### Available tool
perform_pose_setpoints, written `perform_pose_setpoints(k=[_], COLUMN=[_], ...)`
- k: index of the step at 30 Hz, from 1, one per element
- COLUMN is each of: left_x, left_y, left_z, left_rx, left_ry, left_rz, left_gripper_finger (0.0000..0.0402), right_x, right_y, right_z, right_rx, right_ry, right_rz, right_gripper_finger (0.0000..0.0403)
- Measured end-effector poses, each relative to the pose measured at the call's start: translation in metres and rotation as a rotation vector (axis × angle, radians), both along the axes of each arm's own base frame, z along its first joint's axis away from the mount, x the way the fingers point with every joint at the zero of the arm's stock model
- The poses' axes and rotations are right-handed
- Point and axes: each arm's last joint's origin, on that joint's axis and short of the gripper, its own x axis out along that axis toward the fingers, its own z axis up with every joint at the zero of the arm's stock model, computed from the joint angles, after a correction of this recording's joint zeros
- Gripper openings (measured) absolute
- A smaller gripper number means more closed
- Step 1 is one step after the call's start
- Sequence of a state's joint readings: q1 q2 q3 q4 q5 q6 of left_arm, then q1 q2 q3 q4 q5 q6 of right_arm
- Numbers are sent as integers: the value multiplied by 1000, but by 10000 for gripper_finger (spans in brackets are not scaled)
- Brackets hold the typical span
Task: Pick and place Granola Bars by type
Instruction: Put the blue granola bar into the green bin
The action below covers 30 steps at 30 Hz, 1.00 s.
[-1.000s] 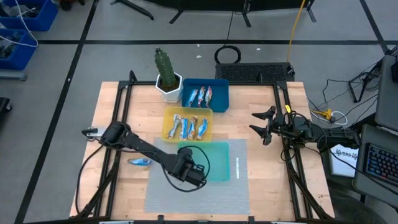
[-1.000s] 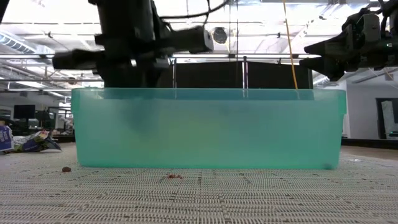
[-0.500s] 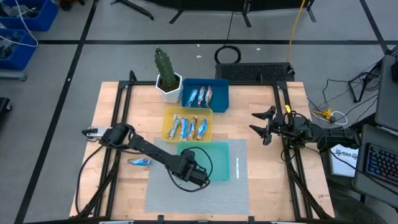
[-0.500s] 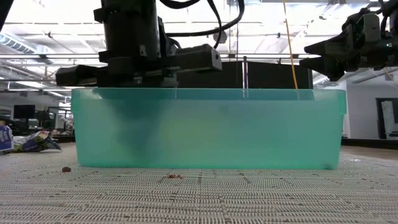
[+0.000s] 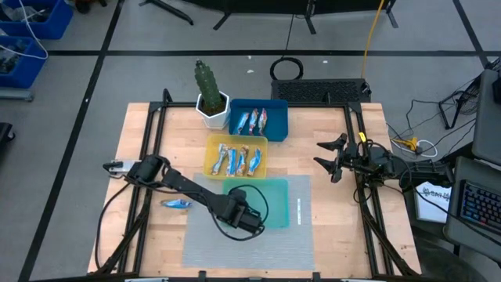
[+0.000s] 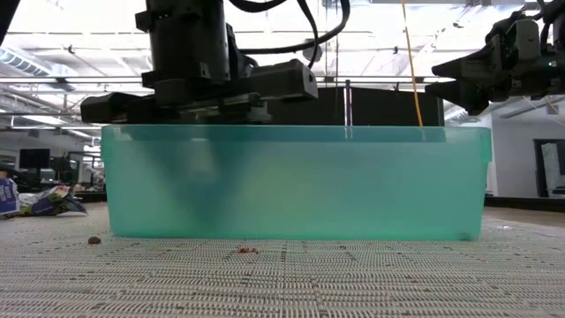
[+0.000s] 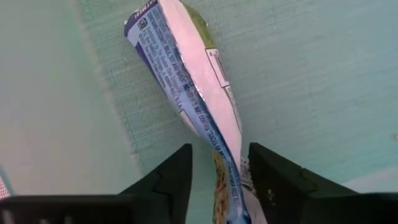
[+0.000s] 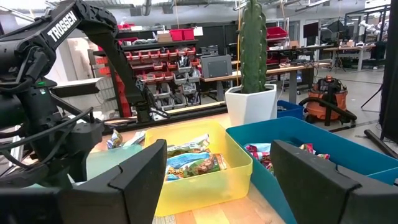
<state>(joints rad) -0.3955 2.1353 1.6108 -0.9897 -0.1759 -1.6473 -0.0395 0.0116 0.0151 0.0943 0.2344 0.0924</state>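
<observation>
We see a slim foil-wrapped granola bar (image 7: 186, 81), white with blue-purple print, standing between the fingers (image 7: 168, 180) of the left gripper (image 7: 219, 177) inside the translucent teal plastic tray (image 5: 278, 196); the fingers stand a little apart on either side of its lower end, and we cannot tell whether they still press it. That gripper (image 5: 244, 213) sits at the teal tray's left end, near the desk's front edge, on the grey woven mat (image 5: 250, 247). One more foil-wrapped bar (image 5: 175, 204) lies on the bare wood toward the desk's left edge. Further bars fill the yellow rectangular tray (image 5: 213, 146) at mid-desk and the blue rectangular tray (image 5: 275, 119) behind it, by the back edge. A green cactus in a white pot (image 5: 210, 98) stands just left of the blue tray. The right gripper (image 5: 329, 157) waits above the desk's right edge, its fingers spread wide with nothing between them
</observation>
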Motion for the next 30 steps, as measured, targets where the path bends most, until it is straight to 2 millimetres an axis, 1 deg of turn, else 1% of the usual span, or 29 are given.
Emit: perform_pose_setpoints(k=[10, 16, 22, 25, 30], left_x=[2, 1, -1, -1, -4], left_y=[4, 3, 7, 12, 21], left_z=[0, 0, 17, 27, 50], left_rx=[2, -19, -22, -23, -20], left_ry=[4, 16, -23, -41, -94], left_rz=[-15, -47, -59, -65, -101], left_gripper_finger=[256, 298, 316, 315, 303], right_x=[0, 0, 0, 0, 0], right_y=[0, 0, 0, 0, 0], right_z=[0, 0, 0, 0, 0], right_rx=[0, 0, 0, 0, 0], right_ry=[0, 0, 0, 0, 0], right_rz=[0, 0, 0, 0, 0], right_gripper_finger=[279, 279, 279, 279, 279])
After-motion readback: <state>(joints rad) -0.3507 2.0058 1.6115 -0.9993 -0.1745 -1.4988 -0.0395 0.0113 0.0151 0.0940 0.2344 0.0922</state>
